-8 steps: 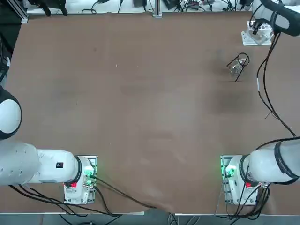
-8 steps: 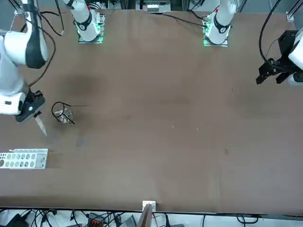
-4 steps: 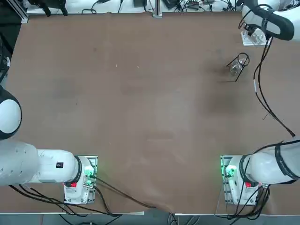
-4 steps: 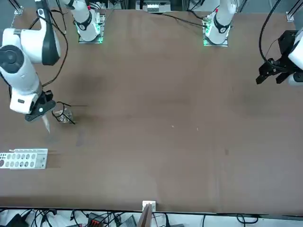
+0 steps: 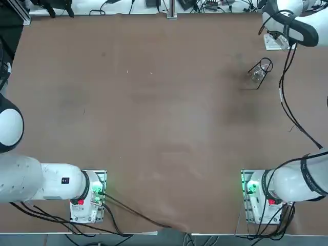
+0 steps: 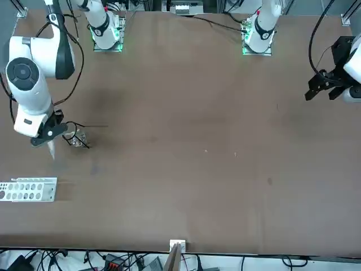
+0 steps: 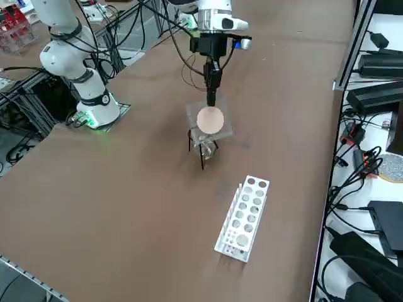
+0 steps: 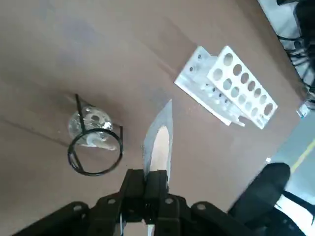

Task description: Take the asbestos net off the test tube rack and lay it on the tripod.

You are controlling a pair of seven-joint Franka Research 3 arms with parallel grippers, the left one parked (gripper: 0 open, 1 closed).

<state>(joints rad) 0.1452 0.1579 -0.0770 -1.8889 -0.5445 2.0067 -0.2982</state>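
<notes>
– Where's the net (image 7: pixel 210 120)?

– Pinched by one edge in the right gripper (image 8: pixel 145 190), fingers pressed tight on it. It hangs clear of the table (image 5: pixel 154 102), just beside the tripod (image 7: pixel 203 147), its pale disc facing the side camera.

– And the tripod itself?

– Upright at the far right of the table, its ring (image 8: pixel 95 152) bare, with a small clear glass thing (image 8: pixel 90 124) under it.

– The rack (image 7: pixel 244 216)?

– Further out towards the far right corner, apart from the tripod, its holes all unfilled.

– Any brand, label or writing?

– None I can read on the net, rack or tripod. The arm bases show green and red lights.
</notes>
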